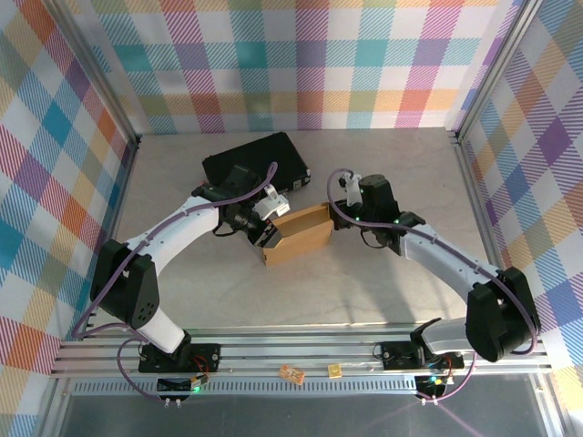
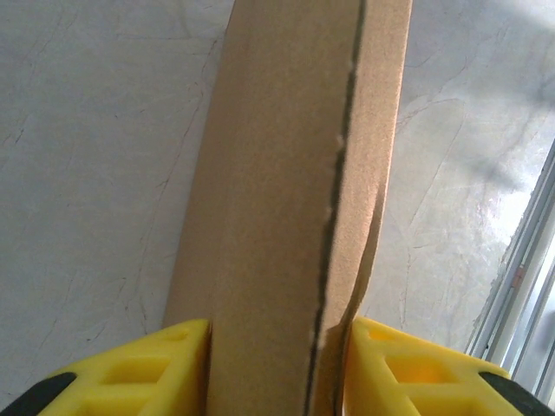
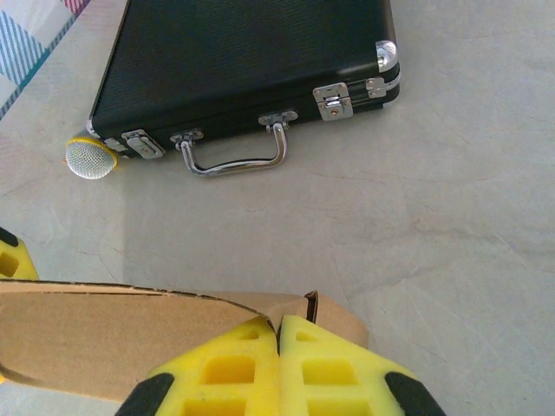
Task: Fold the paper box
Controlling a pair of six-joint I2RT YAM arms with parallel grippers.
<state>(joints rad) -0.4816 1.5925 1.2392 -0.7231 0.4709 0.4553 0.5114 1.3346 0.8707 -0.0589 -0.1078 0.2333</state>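
Note:
The paper box [image 1: 301, 235] is a brown cardboard piece, partly folded, lying mid-table in the top view. My left gripper [image 1: 271, 232] is at its left end. In the left wrist view the cardboard [image 2: 277, 173] fills the gap between the yellow fingers [image 2: 173, 364], which rest against both sides; my left gripper [image 2: 277, 328] is partly open around it. My right gripper [image 1: 335, 212] is at the box's right end. In the right wrist view its yellow fingers meet at the tips, and my right gripper [image 3: 279, 319] pinches a thin cardboard edge of the box [image 3: 104, 329].
A black hard case [image 1: 255, 162] with a metal handle [image 3: 234, 160] lies just behind the box. A silver mesh microphone head [image 3: 89, 159] sits at the case's corner. Plaid walls close in three sides. An aluminium rail [image 1: 301, 350] runs along the near edge.

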